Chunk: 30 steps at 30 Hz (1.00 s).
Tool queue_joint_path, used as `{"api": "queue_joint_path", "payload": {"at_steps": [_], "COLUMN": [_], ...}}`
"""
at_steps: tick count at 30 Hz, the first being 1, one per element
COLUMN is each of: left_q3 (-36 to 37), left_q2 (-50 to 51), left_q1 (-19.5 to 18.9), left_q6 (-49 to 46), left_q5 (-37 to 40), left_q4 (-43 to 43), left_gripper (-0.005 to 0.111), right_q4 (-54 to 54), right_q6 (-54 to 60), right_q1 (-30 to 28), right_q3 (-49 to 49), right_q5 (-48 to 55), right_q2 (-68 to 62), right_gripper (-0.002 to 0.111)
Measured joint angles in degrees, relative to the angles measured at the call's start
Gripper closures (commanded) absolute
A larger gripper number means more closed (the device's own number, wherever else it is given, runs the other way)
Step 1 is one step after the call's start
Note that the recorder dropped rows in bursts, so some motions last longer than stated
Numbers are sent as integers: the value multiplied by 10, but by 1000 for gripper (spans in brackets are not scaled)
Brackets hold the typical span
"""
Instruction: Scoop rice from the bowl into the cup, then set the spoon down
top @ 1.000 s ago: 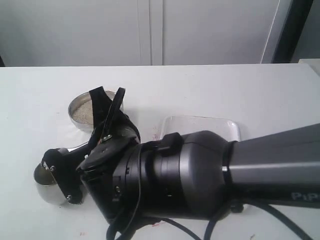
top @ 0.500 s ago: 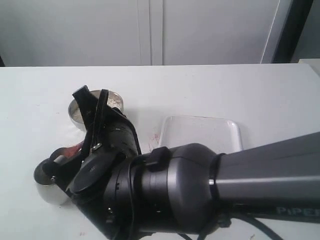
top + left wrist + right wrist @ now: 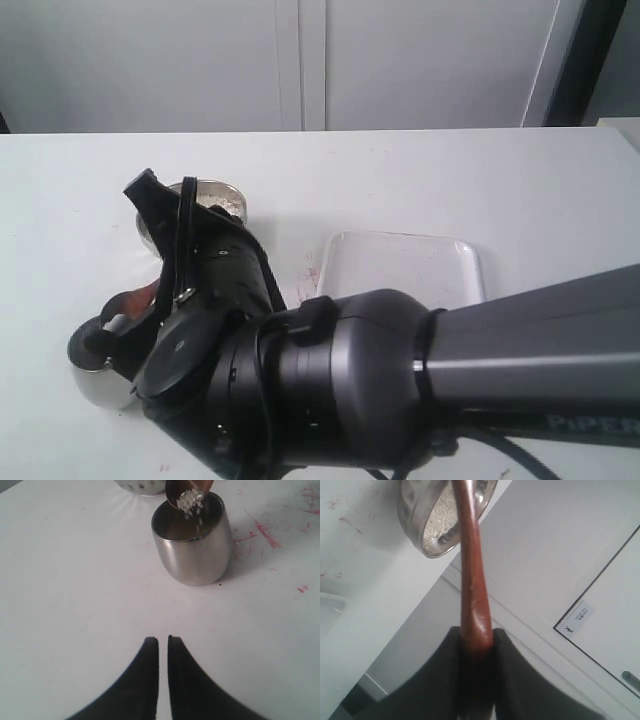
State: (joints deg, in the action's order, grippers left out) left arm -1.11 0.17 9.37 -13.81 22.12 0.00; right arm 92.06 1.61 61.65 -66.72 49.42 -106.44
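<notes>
In the left wrist view the steel cup stands upright on the white table. The dark wooden spoon is tipped over its rim. Rice is falling from the spoon into the cup. My right gripper is shut on the spoon's handle, and beyond it is the steel bowl holding rice. In the exterior view the right arm hides part of the cup and part of the bowl. My left gripper is slightly open and holds nothing, a short way from the cup.
A clear shallow tray lies on the table to the right of the bowl. Red marks stain the table beside the cup. White cabinet doors stand behind the table.
My right gripper has swung left and rolled, so its fingers now stand in front of the bowl's left side. The spoon stays over the cup.
</notes>
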Motion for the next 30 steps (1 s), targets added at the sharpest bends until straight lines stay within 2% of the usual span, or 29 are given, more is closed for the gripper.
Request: {"api": "queue_joint_path", "payload": {"at_steps": [14,22,26,30], "left_q3": [0,0,0,0], "left_q2": [0,0,0,0], "left_q1": [0,0,0,0], "left_q6": [0,0,0,0], "left_q5": [0,0,0,0], "left_q4": [0,0,0,0], "left_gripper": [92,92,92,92], "right_q4": [67,71,71,71], "right_q6": [25,34,-6,-121], "right_q1": [0,0,0,0], "right_q3": [0,0,0,0], "right_q5": [-1,-8,20,46], "right_q2": [0,0,0,9], "right_gripper": [108,108,108,108]}}
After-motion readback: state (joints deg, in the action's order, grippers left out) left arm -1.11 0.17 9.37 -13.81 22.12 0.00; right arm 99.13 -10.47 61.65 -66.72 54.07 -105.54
